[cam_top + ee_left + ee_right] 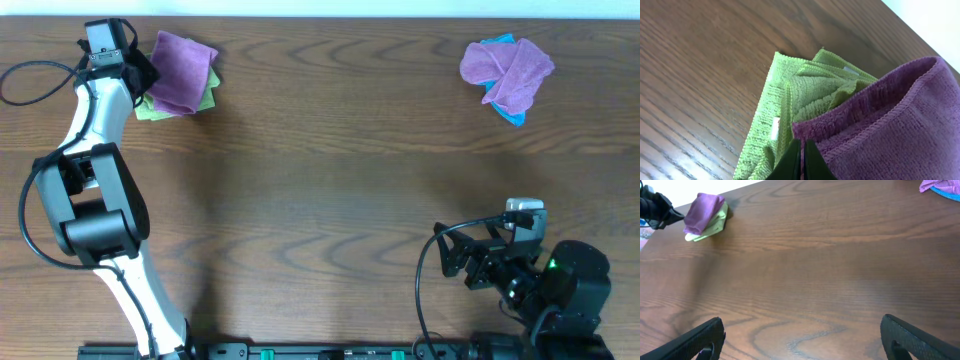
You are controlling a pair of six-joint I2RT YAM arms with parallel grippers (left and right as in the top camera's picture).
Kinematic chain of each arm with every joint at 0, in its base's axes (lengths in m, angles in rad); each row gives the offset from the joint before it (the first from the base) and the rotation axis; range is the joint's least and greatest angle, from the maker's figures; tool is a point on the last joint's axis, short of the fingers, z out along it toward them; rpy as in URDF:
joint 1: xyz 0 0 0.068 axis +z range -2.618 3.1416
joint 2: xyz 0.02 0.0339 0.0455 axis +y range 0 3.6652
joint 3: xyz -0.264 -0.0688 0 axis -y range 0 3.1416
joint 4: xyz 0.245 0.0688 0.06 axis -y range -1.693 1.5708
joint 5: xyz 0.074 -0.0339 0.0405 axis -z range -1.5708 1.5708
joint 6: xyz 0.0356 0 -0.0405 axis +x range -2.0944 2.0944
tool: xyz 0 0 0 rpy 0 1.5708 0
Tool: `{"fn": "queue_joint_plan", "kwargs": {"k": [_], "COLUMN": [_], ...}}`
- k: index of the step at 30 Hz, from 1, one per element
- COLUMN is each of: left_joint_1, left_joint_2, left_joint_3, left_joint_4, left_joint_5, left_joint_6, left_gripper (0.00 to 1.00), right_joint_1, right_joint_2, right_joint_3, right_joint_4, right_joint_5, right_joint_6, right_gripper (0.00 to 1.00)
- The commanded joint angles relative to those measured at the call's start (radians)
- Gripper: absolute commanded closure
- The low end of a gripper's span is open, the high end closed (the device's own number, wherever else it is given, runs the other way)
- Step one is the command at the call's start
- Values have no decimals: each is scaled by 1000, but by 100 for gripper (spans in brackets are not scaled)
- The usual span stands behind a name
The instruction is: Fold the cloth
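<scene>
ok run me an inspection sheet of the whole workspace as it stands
surface: wood-grain table, no spills seen
job's things: folded lilac cloth at far left; crumpled lilac cloth at far right
clutter: lime-green cloth under the folded one; blue cloth under the crumpled one
grippers: left tool shut, tips at the folded cloth's edge; right tool open, empty
cables: black cable loops at left and right, off the cloths
surroundings: pale wall behind the table

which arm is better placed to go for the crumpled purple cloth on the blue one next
Right, probably: the crumpled purple cloth sits on that arm's side and the right tool is open and free. The left tool is shut at the folded purple cloth on the green cloth, far left.
</scene>
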Motion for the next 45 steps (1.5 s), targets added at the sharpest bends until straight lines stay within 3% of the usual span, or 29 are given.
{"fn": "queue_joint_plan", "kwargs": {"k": [1,20,26,29,31,33,35,45], "left_joint_1": [2,7,3,2,2,2,2,1], "left_joint_2": [17,43,-28,-92,-132,-174,-218,-330], "left_joint_3": [16,7,17,17,17,17,17,17], "left_joint_4": [-9,-10,-23,-60,-90,-129,-174,-393], "left_joint_5": [-21,-43,-26,-17,-17,-17,-13,76], "left_joint_6": [-4,11,104,109,113,114,129,196], "left_gripper": [94,92,80,68,54,25,6,5], "right_joint_1": [-7,-7,-7,-7,-7,-7,-7,-7], "right_joint_2": [-4,-4,-4,-4,-4,-4,-4,-4], "right_joint_3": [-6,-6,-6,-6,-6,-6,-6,-6], "right_joint_4": [-1,-1,-1,-1,-1,-1,-1,-1], "right_joint_5": [-1,-1,-1,-1,-1,-1,-1,-1], "right_joint_6": [11,11,11,11,11,11,11,11], "right_gripper": [1,1,1,1,1,1,1,1]}}
